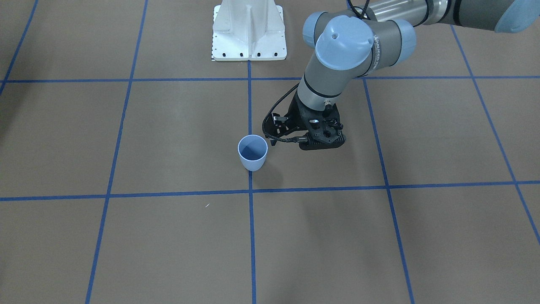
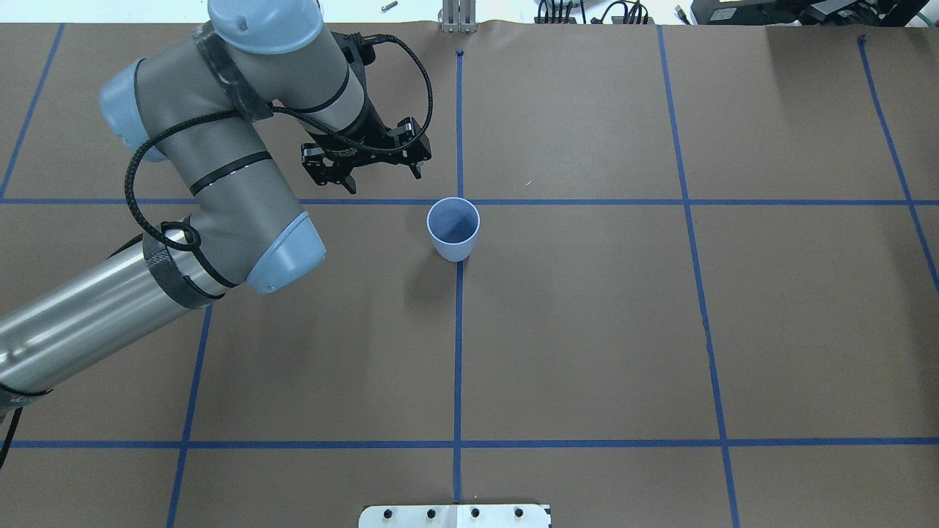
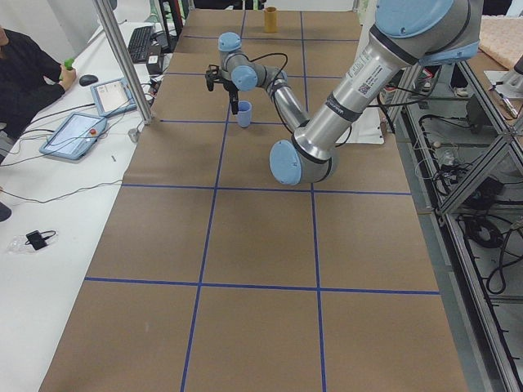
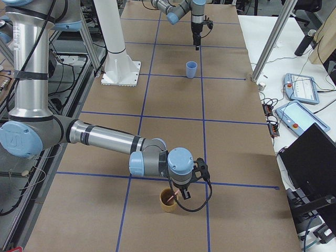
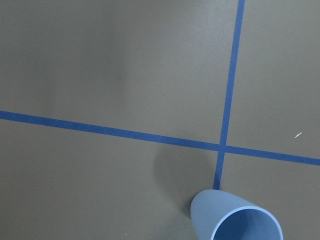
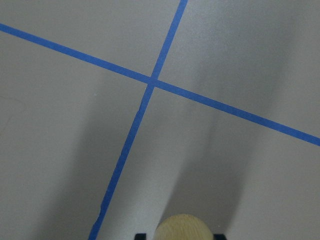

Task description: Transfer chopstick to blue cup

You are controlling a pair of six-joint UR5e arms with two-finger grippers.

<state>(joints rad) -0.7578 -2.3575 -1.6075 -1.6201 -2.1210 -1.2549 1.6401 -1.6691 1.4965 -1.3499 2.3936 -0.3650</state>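
Chopstick (image 4: 170, 197): a long, very thin pale pink stick. Only the exterior right view shows it, as a slim pink streak leaning in the mouth of a short tan cylindrical cup (image 4: 168, 205) near that end of the table.
Blue cup (image 2: 455, 231): a small pale blue plastic tumbler, upright on the centre tape line, just on the robot's side of a tape crossing and well apart from the tan cup. The overhead and front-facing views look into its darker blue inside. The left wrist view catches its side from the base up to part of its rim at the lower edge.
Left gripper (image 2: 384, 178): it hovers above the table near the blue cup, on the robot's left of it, not touching. In the overhead view its two dark fingers stand apart. The front-facing view shows one fingertip beside the blue cup.
Right gripper (image 4: 185, 195): it is just above the tan cup's mouth. Its fingers are apart, partly open. The right wrist view gives a tan rounded shape between two dark fingertips at its bottom edge.
Table (image 2: 587, 330): brown paper marked with a blue tape grid.
Side bench (image 3: 49, 204): a white surface with tablets. A person (image 3: 24, 69) in dark clothing sits there, seen only in the exterior left view.
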